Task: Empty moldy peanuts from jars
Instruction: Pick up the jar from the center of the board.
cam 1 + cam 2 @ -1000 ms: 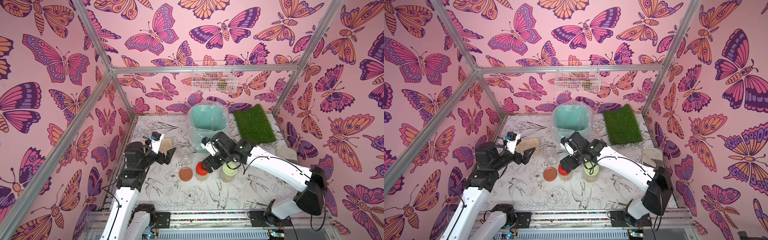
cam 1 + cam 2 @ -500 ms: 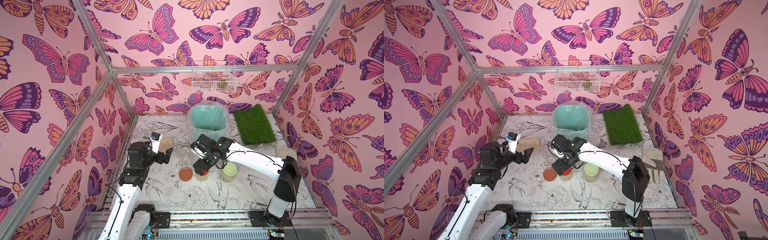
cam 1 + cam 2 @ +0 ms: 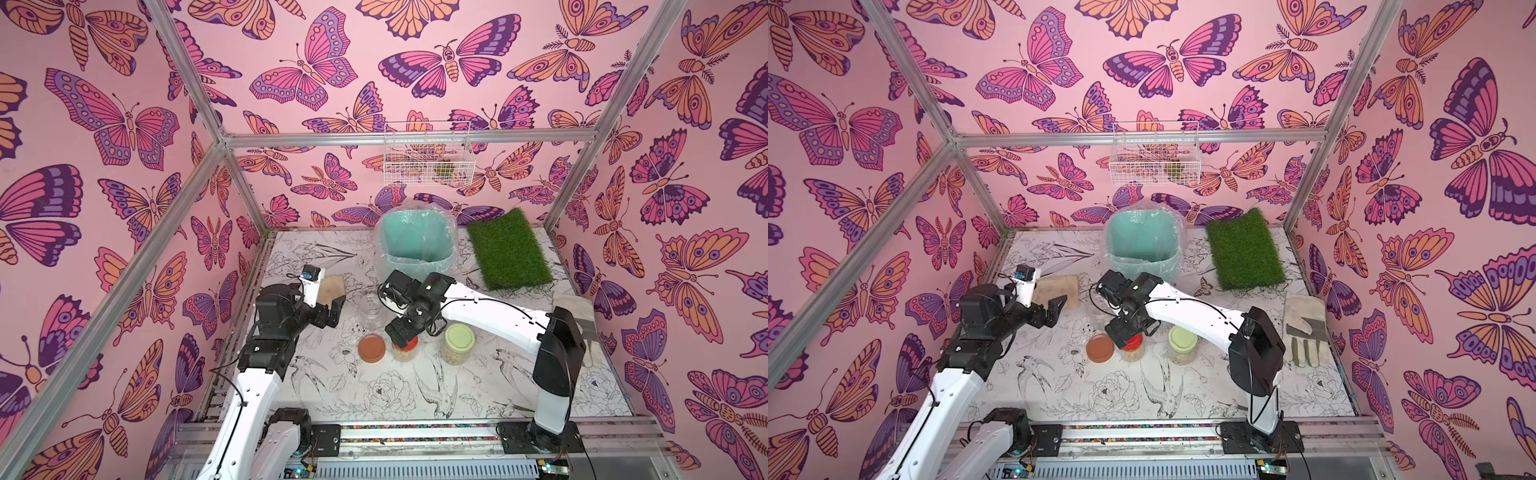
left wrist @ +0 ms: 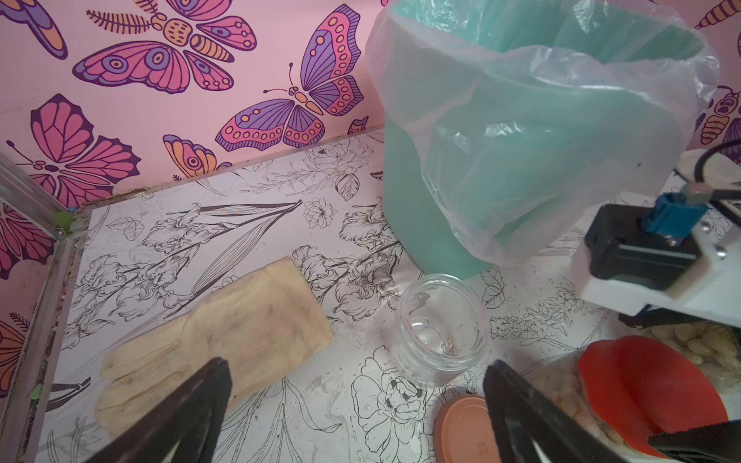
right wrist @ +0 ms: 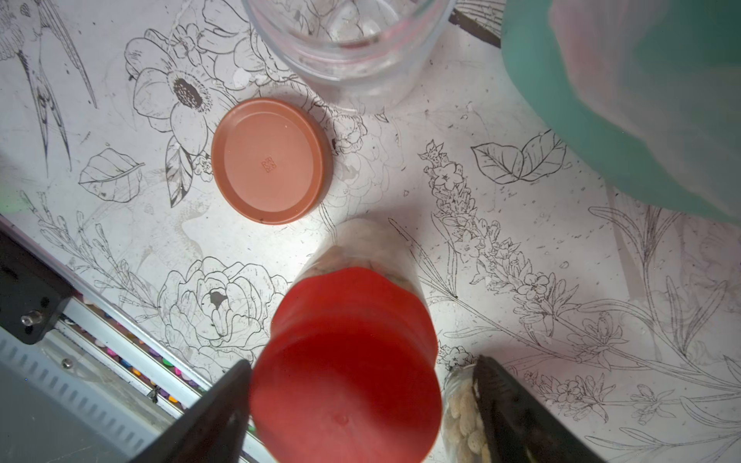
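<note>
Right gripper straddles, jaws apart, the red round screw lid on the clear jar of pale peanuts, beside a loose brown lid; centre before clamping, brace with the wide-spread left gripper

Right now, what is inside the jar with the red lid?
Pale peanuts show through the jar wall; the red lid and the right gripper cover the heap's top.
</note>
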